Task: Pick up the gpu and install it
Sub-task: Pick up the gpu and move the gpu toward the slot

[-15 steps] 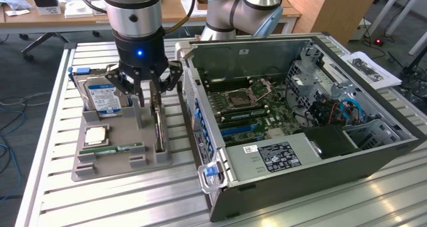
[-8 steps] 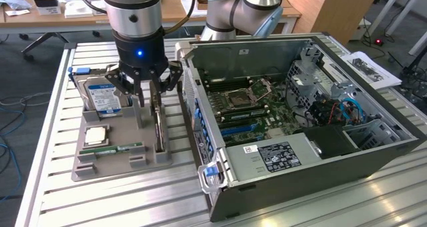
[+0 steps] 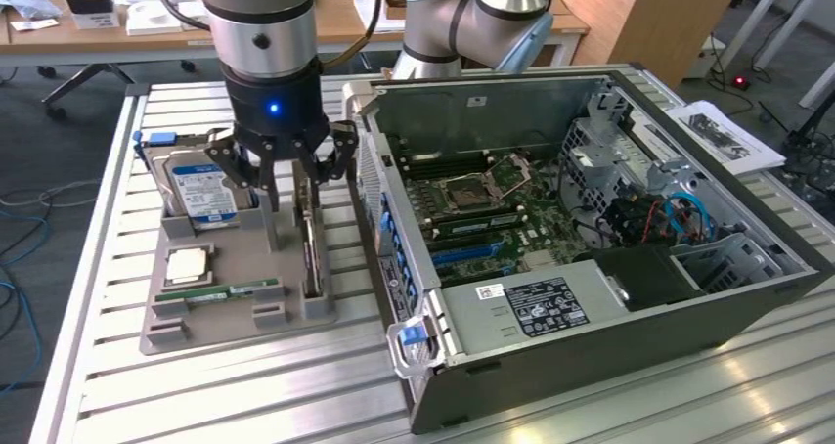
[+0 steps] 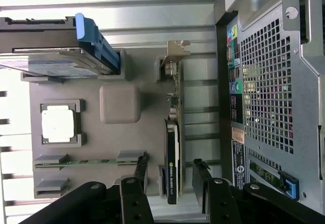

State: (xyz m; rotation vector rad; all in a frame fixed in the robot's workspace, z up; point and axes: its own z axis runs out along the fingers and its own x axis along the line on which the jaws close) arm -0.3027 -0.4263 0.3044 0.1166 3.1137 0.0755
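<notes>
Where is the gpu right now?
In the exterior view the gpu stands on edge in the grey tray, along the tray's side nearest the case. The open fingers straddle it without touching.

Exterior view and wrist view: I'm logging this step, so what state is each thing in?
hand, open, straddling the gpu
gpu, on edge in its tray slot, not gripped
hard drive, upright in the tray
memory stick, on edge in its slot
computer case, side panel off, interior exposed
</notes>
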